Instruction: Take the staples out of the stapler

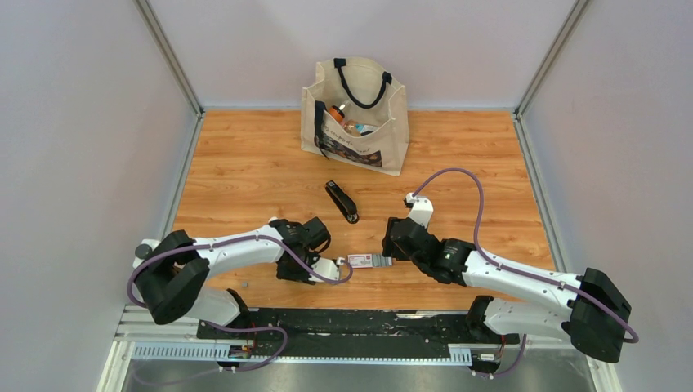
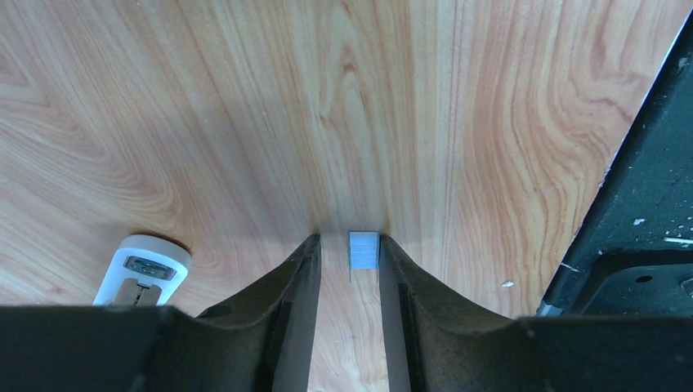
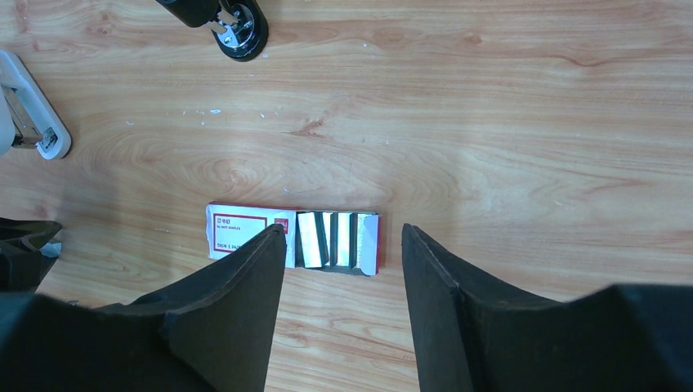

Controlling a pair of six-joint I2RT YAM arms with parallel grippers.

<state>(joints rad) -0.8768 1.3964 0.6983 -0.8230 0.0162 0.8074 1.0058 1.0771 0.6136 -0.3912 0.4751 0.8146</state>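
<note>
- Two claws, both apart and gripping nothing: your left gripper [image 2: 347, 242] straddles a staple strip [image 2: 364, 249] lying on the table [image 1: 245, 163], and your right gripper [image 3: 343, 231] hangs over the open box [image 3: 245, 233].
- Stapler [image 1: 342, 201] lies farther out, well apart from both.
- Strip sits close against one finger; an off-centre close could flick or snap it.
- Grippers face each other across the box, so expect crowding. Open room lies outward.

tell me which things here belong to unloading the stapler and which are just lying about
For the job:
stapler
staples, a small grey strip

Lying about:
red-and-white box of staple strips
white oblong object
tote bag
</note>
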